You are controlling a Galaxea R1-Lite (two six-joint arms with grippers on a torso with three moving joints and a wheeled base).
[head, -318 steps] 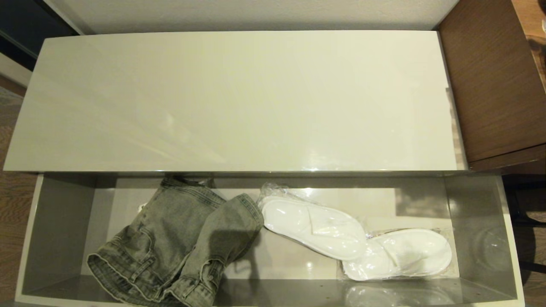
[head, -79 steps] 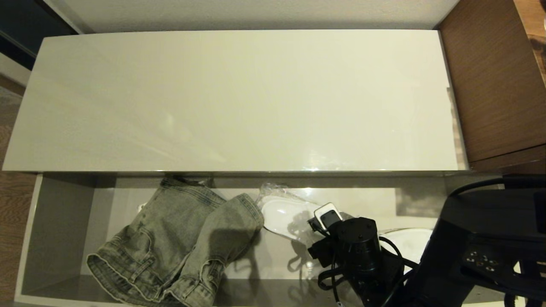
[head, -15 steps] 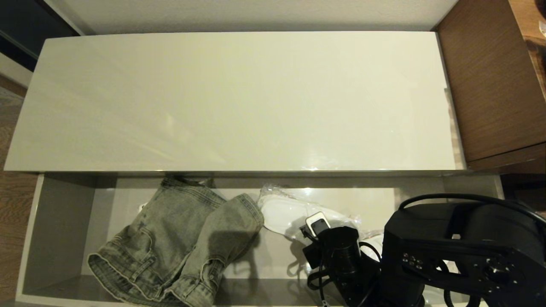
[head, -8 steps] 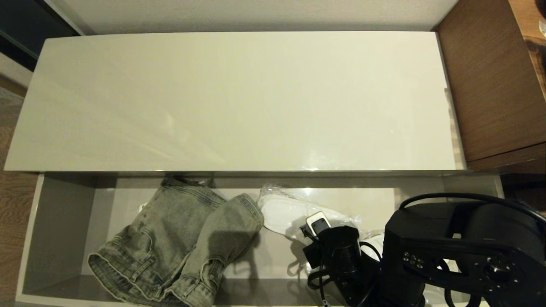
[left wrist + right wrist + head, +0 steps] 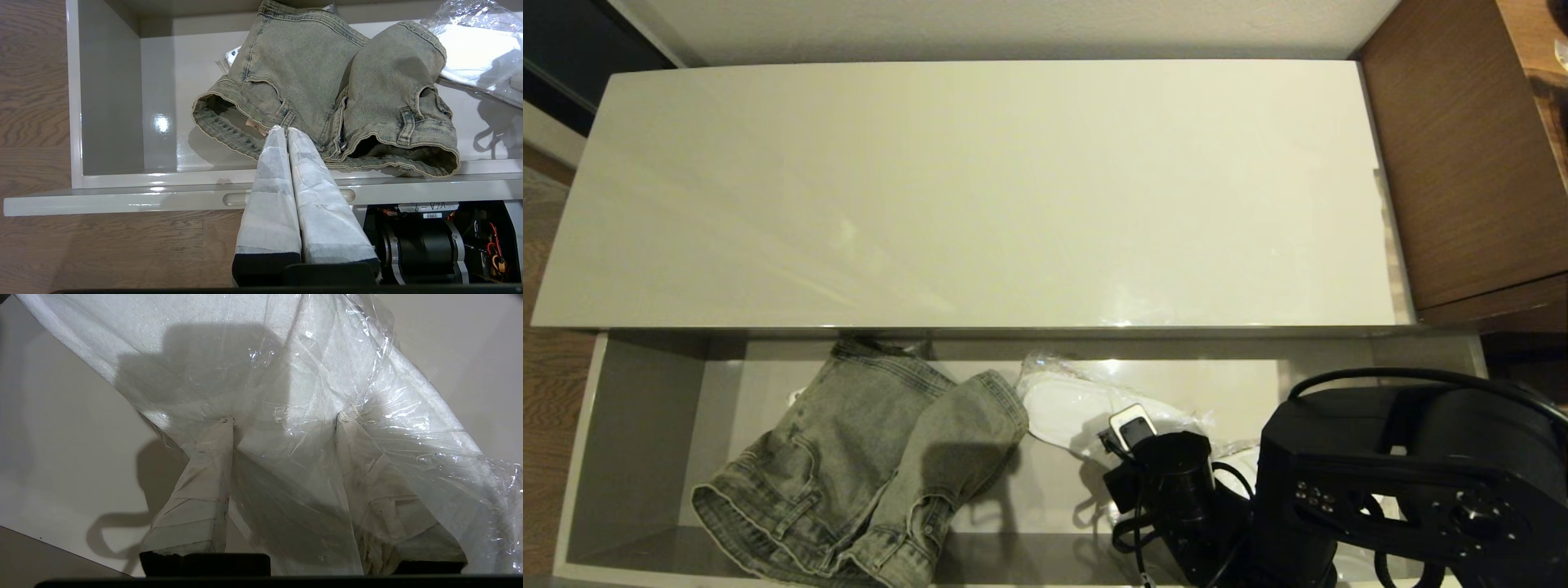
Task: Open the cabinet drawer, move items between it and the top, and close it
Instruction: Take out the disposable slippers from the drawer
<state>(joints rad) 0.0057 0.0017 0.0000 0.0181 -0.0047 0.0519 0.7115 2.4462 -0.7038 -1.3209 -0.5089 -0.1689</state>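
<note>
Drawer open: one denim garment, slippers in plastic, right tool at the slipper.

Head view: you have one cabinet drawer (image 5: 637,425) pulled out below the bare top (image 5: 980,188); in it one folded denim garment (image 5: 866,465) on the left and one wrapped slipper (image 5: 1066,404) in clear sight; a second I cannot count, as your right arm (image 5: 1405,482) reaches over that spot.
Left wrist view: your left tool (image 5: 286,134) hangs outside the drawer front, fingers pressed together, holding nothing.
Right wrist view: your right tool (image 5: 286,422) points down, half spread, both fingertips (image 5: 224,424) pressed into the plastic; whether it grips, I cannot tell.
</note>
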